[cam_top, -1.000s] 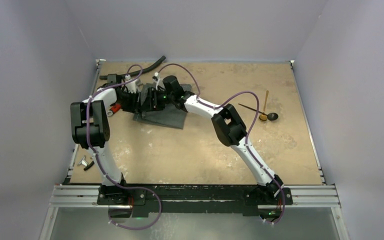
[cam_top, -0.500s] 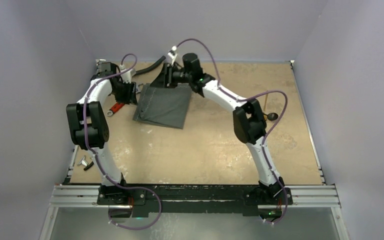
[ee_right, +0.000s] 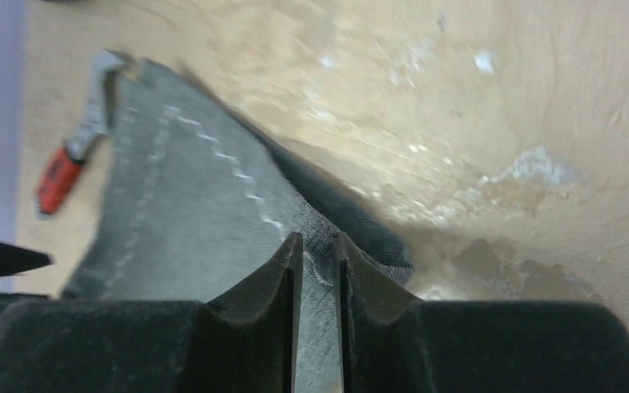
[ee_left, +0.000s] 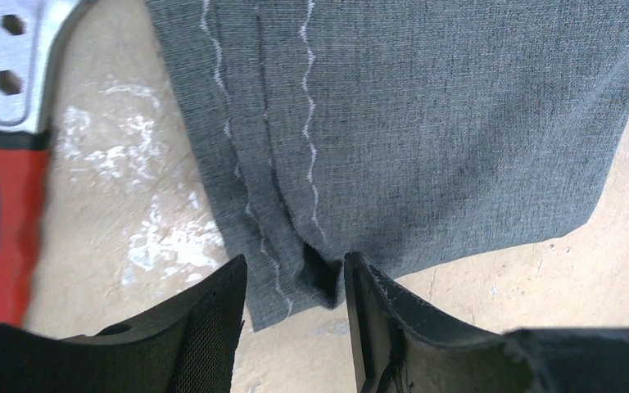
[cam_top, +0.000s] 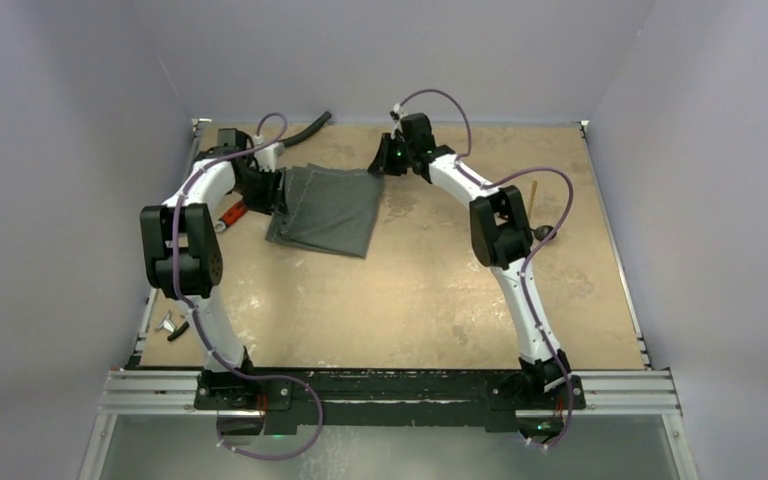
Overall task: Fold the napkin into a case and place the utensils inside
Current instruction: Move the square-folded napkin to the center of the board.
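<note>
On the surface [cam_top: 410,300], seems midway through folding the napkin [cam_top: 328,208], left end effector [ee_left: 293,282] released astride its hem, right end effector [ee_right: 318,241] nearly clenched, utensils [cam_top: 545,232] not yet inside.

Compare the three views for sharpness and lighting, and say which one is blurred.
Top external: evenly lit, sharp, no harsh glare. Left wrist: the napkin fills about half the frame, its weave and stitching crisp. Right wrist: the blurred one, with the wrench and table smeared.

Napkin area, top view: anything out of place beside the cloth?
Yes. A red-handled metal wrench lies close beside the left edge of the grey stitched cloth napkin. It is no utensil and might catch the fold.
</note>
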